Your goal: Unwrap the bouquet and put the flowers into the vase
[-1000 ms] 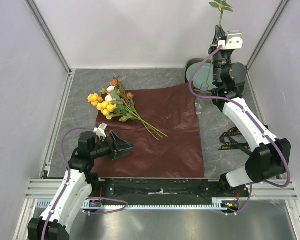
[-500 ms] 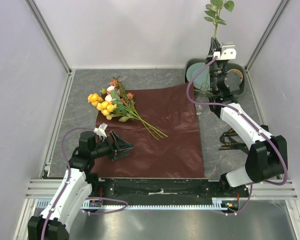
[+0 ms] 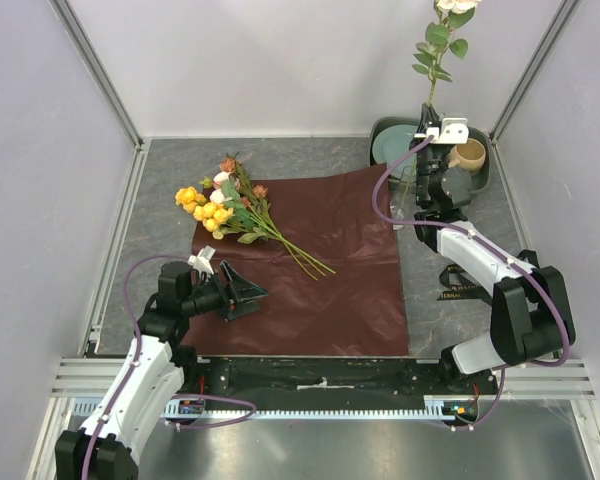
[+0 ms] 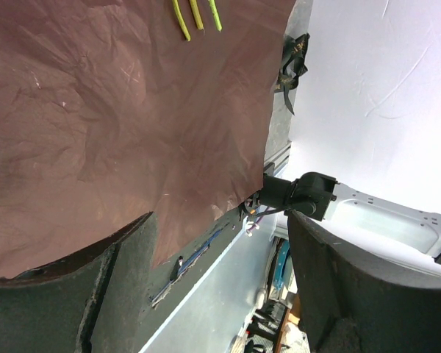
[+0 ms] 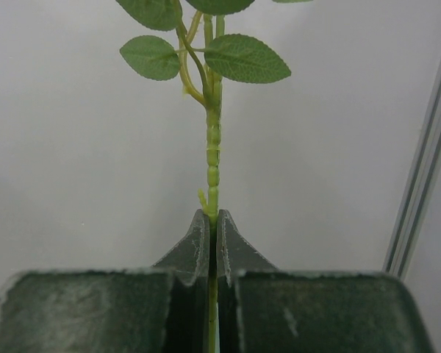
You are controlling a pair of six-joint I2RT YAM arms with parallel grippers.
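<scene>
The bouquet lies unwrapped. Its maroon paper is spread flat, and the loose flowers rest on its far left corner, stems pointing to the middle. My right gripper is shut on one upright flower stem with green leaves and a pale bloom at the top. In the right wrist view the jaws pinch that stem. The clear vase shows faintly below this gripper, partly behind the arm. My left gripper hovers open and empty over the paper's near left part.
A beige mug and a green dish stand at the back right. The black ribbon lies on the table right of the paper. Metal frame posts and white walls close in the sides and back.
My right gripper has come down and slightly left with the stem, so more of the flower and its bloom now show. The left arm and the flowers on the paper have not moved.
</scene>
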